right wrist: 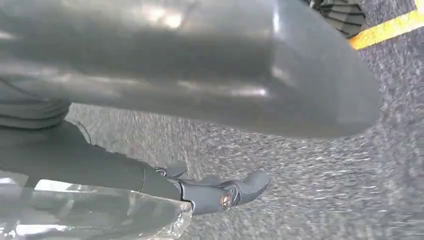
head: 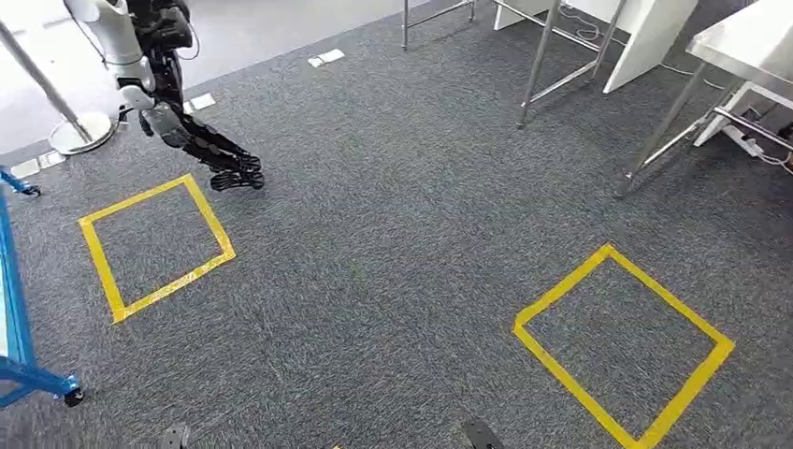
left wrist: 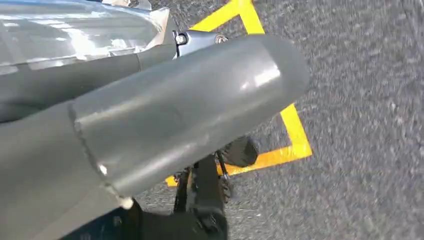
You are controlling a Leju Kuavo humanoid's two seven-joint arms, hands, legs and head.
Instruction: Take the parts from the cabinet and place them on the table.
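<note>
Head high, downward — wrists close over shared carpet (head: pixel 393 234).

Grey carpet, yellow squares

We see speckled dark grey carpet (head: pixel 393 234), yellow tape squares (head: pixel 154 245), and a blue frame (head: pixel 17 309).

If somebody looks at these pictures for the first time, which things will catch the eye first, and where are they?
Two yellow tape squares on the grey carpet stand out most: one square at the left of the head view, the other square at the lower right. A robot leg ends in a dark foot just above the left square. Metal table legs stand at the upper right, and a blue frame runs along the left edge.
</note>
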